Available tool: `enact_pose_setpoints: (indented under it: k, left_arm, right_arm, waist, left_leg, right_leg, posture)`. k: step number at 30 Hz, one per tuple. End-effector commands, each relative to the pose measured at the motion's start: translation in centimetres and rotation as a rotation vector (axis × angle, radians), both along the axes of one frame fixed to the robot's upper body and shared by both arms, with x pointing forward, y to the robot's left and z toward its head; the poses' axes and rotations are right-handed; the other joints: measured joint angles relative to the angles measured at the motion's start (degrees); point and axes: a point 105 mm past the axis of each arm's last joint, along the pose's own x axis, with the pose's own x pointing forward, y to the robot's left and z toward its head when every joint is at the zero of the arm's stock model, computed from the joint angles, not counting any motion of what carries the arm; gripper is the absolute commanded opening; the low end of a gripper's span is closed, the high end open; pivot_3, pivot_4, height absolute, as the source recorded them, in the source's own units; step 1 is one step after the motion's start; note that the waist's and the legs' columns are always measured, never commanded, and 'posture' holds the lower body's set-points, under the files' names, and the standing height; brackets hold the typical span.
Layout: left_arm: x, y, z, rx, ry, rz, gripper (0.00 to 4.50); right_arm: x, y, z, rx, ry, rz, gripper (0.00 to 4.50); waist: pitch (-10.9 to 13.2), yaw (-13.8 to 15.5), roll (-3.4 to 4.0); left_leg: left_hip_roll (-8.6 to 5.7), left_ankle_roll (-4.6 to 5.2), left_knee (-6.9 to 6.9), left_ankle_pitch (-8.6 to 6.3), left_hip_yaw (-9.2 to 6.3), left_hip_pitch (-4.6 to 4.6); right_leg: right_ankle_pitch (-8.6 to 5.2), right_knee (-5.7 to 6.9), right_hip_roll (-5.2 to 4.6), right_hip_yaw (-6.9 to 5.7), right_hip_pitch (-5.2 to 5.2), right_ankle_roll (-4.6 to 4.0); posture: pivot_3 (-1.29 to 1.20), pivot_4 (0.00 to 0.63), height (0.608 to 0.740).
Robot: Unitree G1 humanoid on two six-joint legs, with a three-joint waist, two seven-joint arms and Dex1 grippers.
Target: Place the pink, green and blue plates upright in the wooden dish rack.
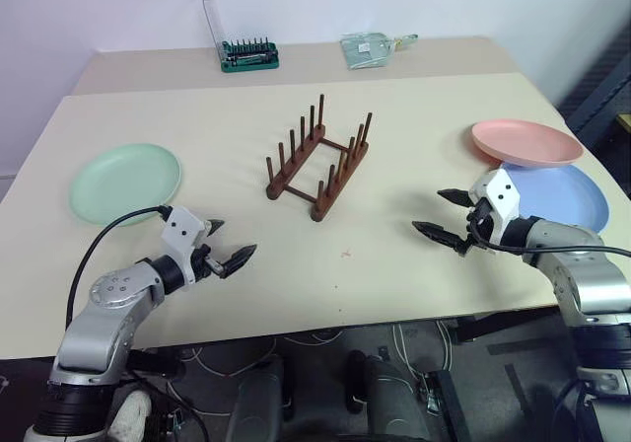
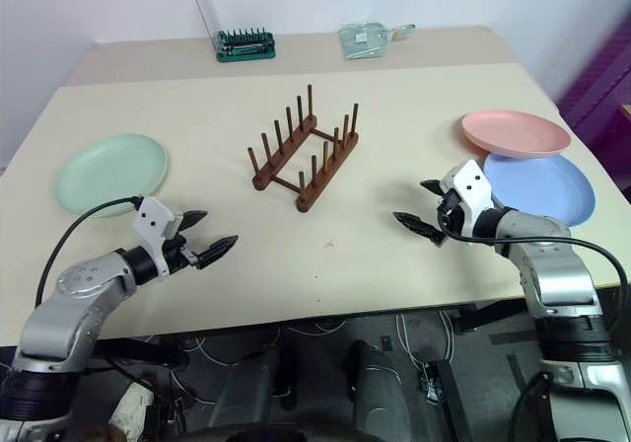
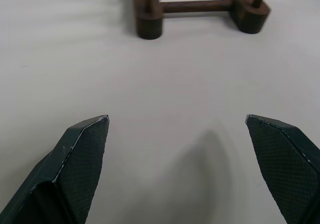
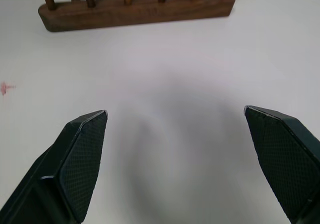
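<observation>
Between my two grippers stands the rack [image 1: 320, 159], empty, in the middle of the table [image 1: 394, 264]. My left gripper [image 1: 226, 246] hangs just over the table with its jaws wide apart and nothing in them. In its wrist view I see just the near end of the rack, cut off by the edge.

My right gripper [image 1: 446, 216] is the same: jaws wide apart, holding nothing. Its wrist view shows one long rail of the rack with the peg tops cut off.

The green plate [image 1: 125, 181] lies flat, out past the left jaws and off to the outer side. The pink plate [image 1: 526, 143] and blue plate [image 1: 557, 194] sit behind the right jaws. The pink one lies over the far rim of the blue one, and my right arm hides part of the blue one's near side.
</observation>
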Motion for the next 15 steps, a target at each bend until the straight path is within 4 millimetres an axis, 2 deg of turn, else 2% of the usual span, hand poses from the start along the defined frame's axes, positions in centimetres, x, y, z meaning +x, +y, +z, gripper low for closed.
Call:
enact_pose_setpoints:
  k: [1,8,11,15]
  left_arm:
    - [0.3,-0.6,1.2,0.008,-0.052,-0.019,4.50]
    - [0.0,-2.9,1.1,-0.006,-0.039,-0.107,4.50]
    - [0.1,-5.5,0.4,0.027,-0.030,-0.185,4.50]
    - [0.4,-7.6,-0.2,0.035,-0.026,-0.225,4.50]
  right_arm:
    - [0.2,-0.2,2.2,-0.012,-0.075,0.001,4.48]
    - [0.6,1.2,2.5,-0.003,-0.089,0.031,4.48]
    - [0.6,1.7,2.5,0.003,-0.087,0.046,4.48]
    - [0.5,2.6,2.4,0.012,-0.087,0.063,4.48]
  waist:
    - [0.00,0.00,0.00]
    - [0.00,0.10,0.00]
    - [0.00,0.13,0.00]
    - [0.00,0.06,-0.01]
  left_leg:
    - [0.00,0.00,0.00,0.00,0.00,0.00]
    - [0.00,0.00,0.00,0.00,0.00,0.00]
    - [-0.01,0.01,0.01,0.01,0.00,0.01]
    - [-0.02,0.11,0.02,0.07,0.00,0.00]
  right_leg:
    - [0.00,0.00,0.00,0.00,0.00,0.00]
    - [0.00,0.00,0.00,0.00,0.01,0.00]
    - [0.00,0.00,0.00,0.00,0.03,0.00]
    - [0.01,0.02,0.00,0.00,0.03,0.01]
  posture:
    - [0.00,0.150,0.730]
    - [0.00,0.150,0.730]
    - [0.00,0.150,0.730]
    - [0.00,0.150,0.730]
